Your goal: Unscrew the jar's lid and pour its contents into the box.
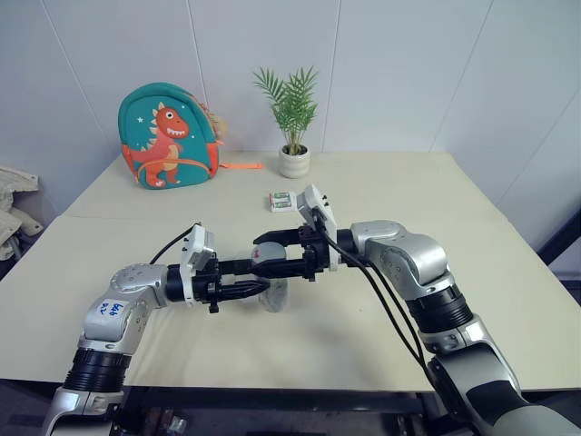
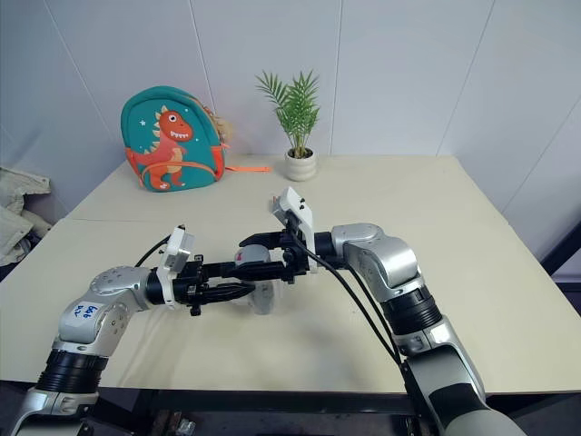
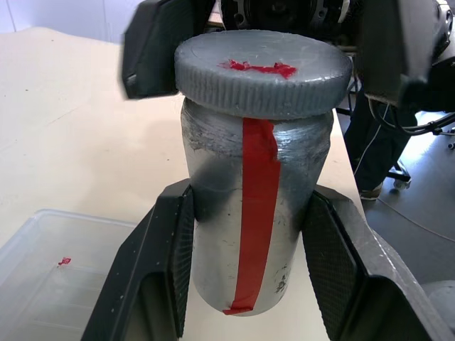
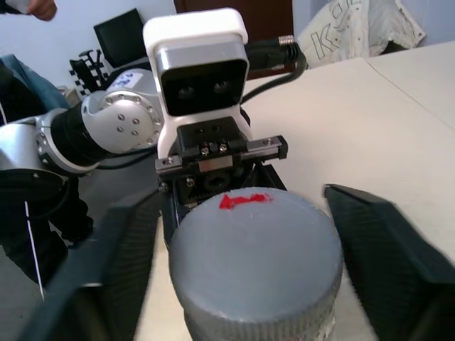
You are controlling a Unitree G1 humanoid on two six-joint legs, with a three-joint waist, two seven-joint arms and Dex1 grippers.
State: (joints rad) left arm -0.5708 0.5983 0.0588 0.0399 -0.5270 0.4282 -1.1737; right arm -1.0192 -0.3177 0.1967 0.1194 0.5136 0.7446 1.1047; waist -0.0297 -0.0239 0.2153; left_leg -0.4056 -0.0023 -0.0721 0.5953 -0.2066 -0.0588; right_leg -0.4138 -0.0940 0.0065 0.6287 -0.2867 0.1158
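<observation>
Silvery jar (image 3: 256, 213), centre of frame above the bench (image 1: 381, 300): left gripper (image 1: 259, 283) jaws clenched on its body; right gripper (image 1: 272, 250) jaws open around lid (image 3: 263, 82). Step: unscrewing. Next: twist lid free, then tip over clear box (image 3: 50, 277).

The scene is viewed from the head, forward and down, by both eye views. The jar (image 3: 252, 213) is seen close from below the lid (image 3: 263, 71) along the left gripper (image 3: 249, 284), and the same lid from above along the right gripper (image 4: 242, 284).
</observation>
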